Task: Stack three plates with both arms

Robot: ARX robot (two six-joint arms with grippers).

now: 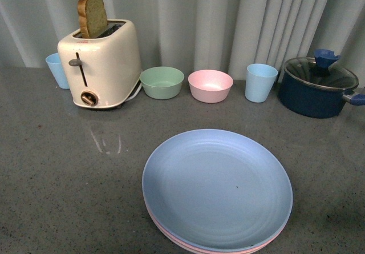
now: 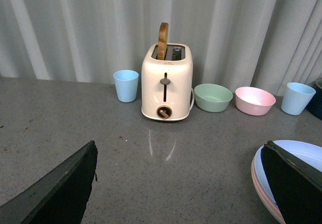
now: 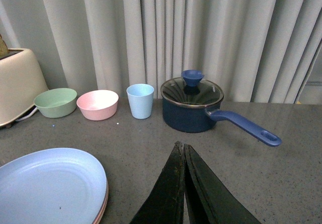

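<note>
Right gripper (image 3: 184,183): fingers pressed together, tips touching; holds nothing; over bare counter beside the plate stack.
Left gripper (image 2: 178,183): fingers spread wide, nothing between them; one finger (image 2: 292,183) overlaps the stack's rim in view, contact cannot be told.
Plates: light blue plate (image 1: 217,186) on top of the stack, at the near edge of the counter; a pink plate (image 1: 171,235) rim shows beneath it; a third plate cannot be made out.
Counter (image 1: 57,180): grey, speckled, faintly reflective.
Back row: blue cup (image 1: 57,69), cream toaster (image 1: 102,63) with upright bread slice (image 1: 92,15), green bowl (image 1: 162,81), pink bowl (image 1: 210,85), second blue cup (image 1: 260,82), dark blue lidded saucepan (image 1: 317,87).
Room: pale pleated curtain (image 1: 228,20) behind the row.
</note>
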